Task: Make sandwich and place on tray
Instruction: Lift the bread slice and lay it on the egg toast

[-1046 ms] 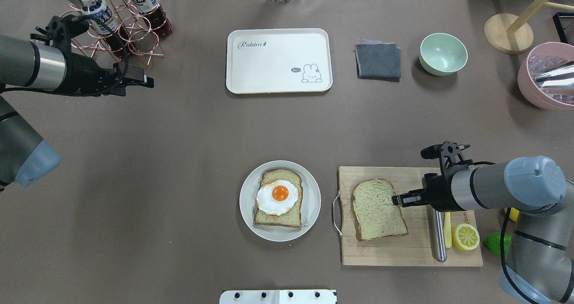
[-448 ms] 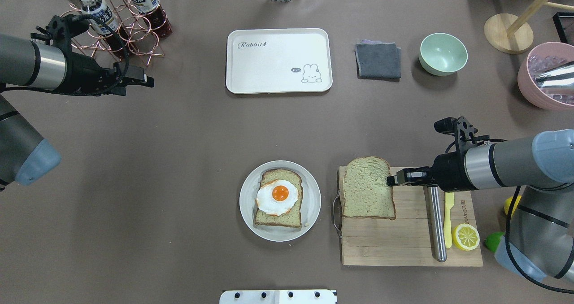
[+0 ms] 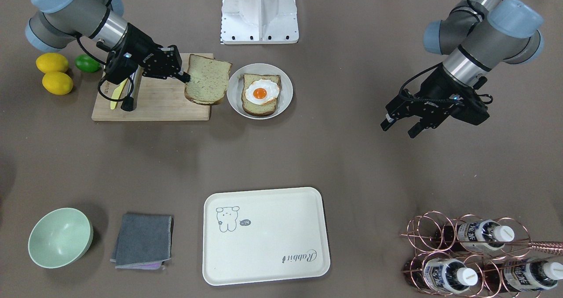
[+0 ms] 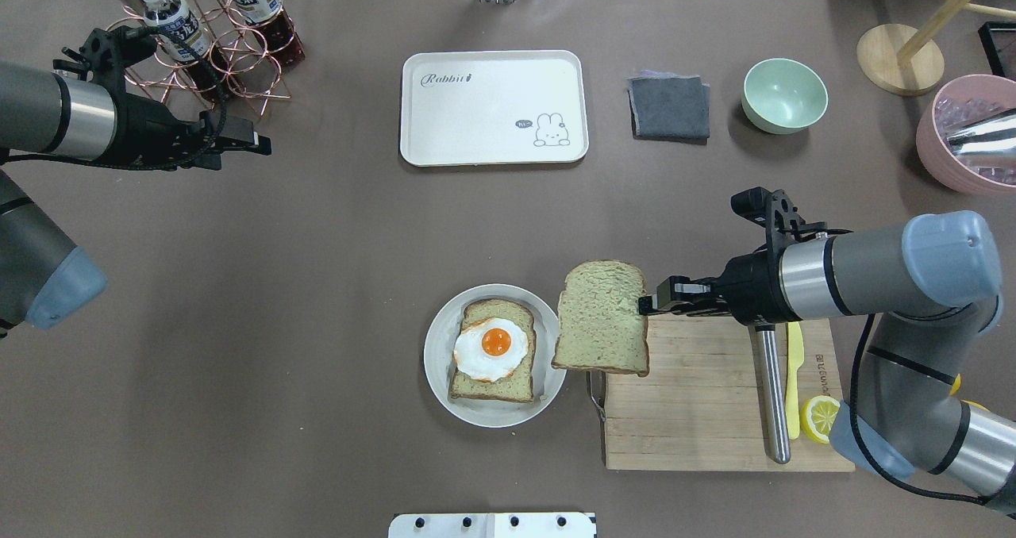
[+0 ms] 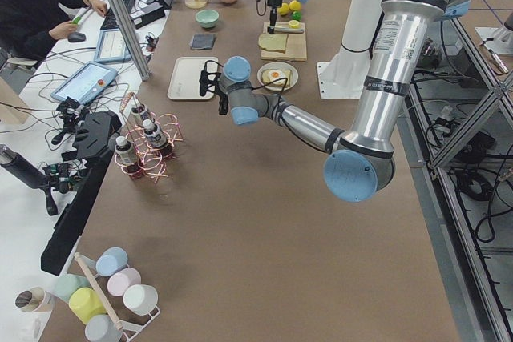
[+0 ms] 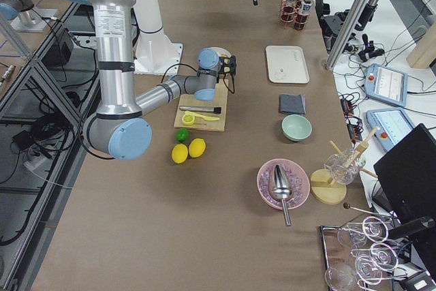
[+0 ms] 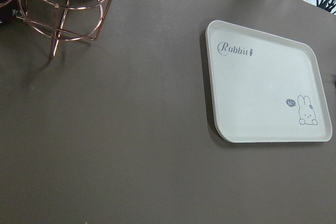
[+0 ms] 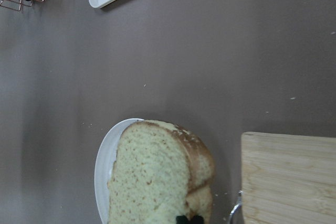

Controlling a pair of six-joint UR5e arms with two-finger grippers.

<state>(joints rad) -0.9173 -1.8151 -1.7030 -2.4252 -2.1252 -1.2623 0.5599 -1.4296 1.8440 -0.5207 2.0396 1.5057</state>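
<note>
A round pale grey plate (image 4: 439, 346) holds one slice of bread (image 4: 508, 386) with a fried egg (image 4: 492, 346) on top. My right gripper (image 4: 647, 300) is shut on the edge of a second bread slice (image 4: 601, 316) and holds it in the air, between the cutting board and the plate and over the plate's right rim. The slice also shows in the front view (image 3: 206, 79) and the right wrist view (image 8: 152, 177). The cream tray (image 4: 492, 105) lies bare at the far middle. My left gripper (image 3: 400, 130) is open and empty, far off at the left.
A wooden cutting board (image 4: 714, 419) carries a metal rod (image 4: 770, 395), a yellow knife (image 4: 794, 379) and a lemon half (image 4: 817, 419). A grey cloth (image 4: 671, 108), green bowl (image 4: 784, 94) and pink bowl (image 4: 964, 149) stand far right. A copper bottle rack (image 4: 198, 38) is far left.
My right gripper has lifted the bread slice off the cutting board and carried it left to the plate's edge. The left arm has not moved.
</note>
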